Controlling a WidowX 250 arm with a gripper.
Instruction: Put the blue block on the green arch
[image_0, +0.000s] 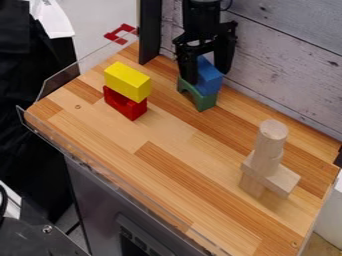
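Observation:
At the top of the view the gripper (208, 70) hangs straight down near the wall, opened around the blue block (209, 80). One finger stands on each side of the block, and the left one covers part of it. Directly beneath is the green arch (202, 100), upright on the wooden table. The blue block's underside meets the top of the arch, with no gap visible between them. Part of the arch's top is hidden by the block and the left finger.
Left of the arch, a yellow block (127, 81) sits on a red arch (125, 103). Stacked plain wooden pieces (267, 155) stand at the right. A whitewashed plank wall (267, 65) runs behind the table (160, 165), and a clear guard lines its left edge.

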